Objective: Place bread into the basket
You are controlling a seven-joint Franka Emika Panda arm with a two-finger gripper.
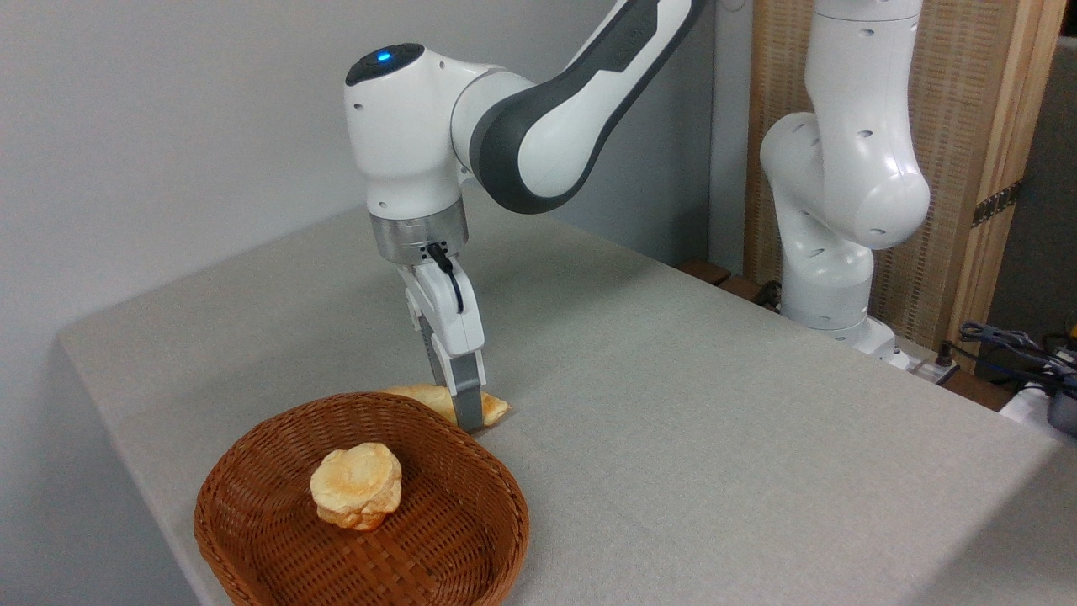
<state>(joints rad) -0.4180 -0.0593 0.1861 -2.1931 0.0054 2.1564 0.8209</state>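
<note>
- Camera view: the bread point(495, 408) lay on the table point(715, 438) just behind the basket point(252, 522) rim, long axis roughly left-right.
- The hand point(468, 417) stood straight down over it (whether pinching it, I cannot tell).
- A bun point(357, 486) sat in the basket.
</note>
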